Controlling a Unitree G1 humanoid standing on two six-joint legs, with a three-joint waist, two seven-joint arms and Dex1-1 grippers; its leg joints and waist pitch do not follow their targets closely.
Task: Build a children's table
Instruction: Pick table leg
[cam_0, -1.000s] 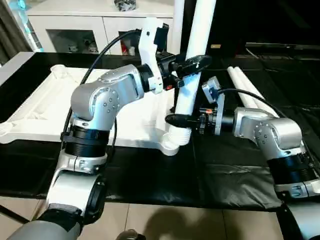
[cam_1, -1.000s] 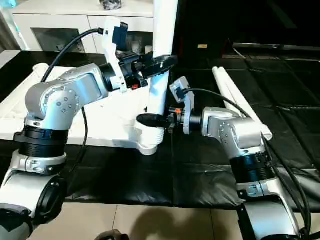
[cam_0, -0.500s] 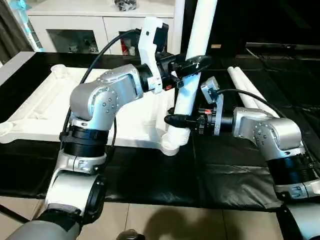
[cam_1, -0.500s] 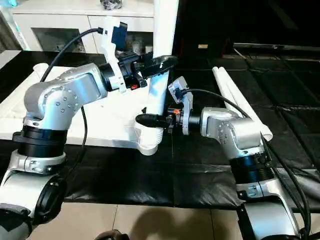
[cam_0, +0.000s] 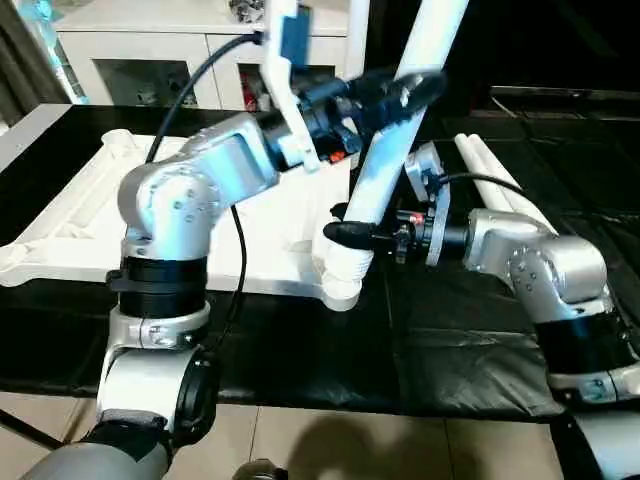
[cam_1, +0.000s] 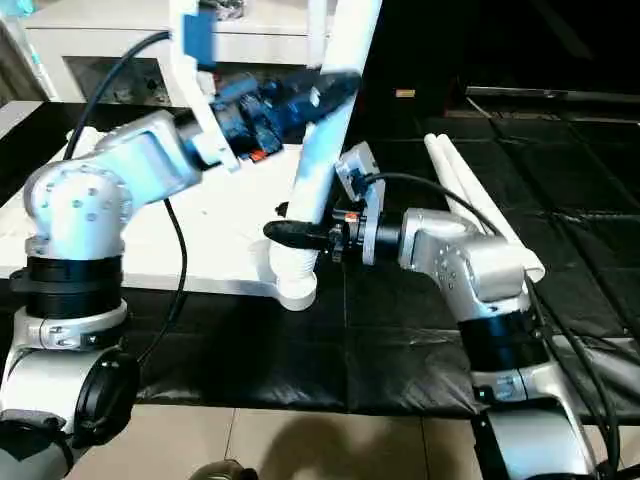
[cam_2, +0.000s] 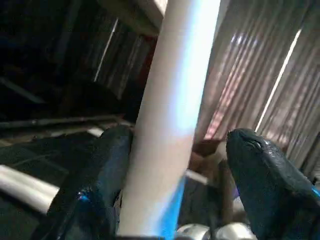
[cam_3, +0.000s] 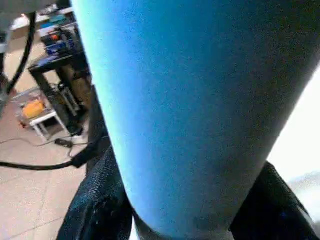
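Observation:
The children's table top lies upside down on the black bench, ribbed side up. One white leg rises from its near right corner socket, leaning to the right at its top. My left gripper is high on this leg and open: in the left wrist view the leg rests against one finger, while the other finger stands clear of it. My right gripper is shut on the leg just above the socket, its fingers hugging it on both sides.
Two more white legs lie side by side on the black cloth to the right, behind my right forearm. A white glass-door cabinet stands behind the bench. The bench's front edge runs below both arms.
My left gripper has risen along the leg and widened its fingers. The leg's top has swung to the right. The right gripper keeps its hold low down.

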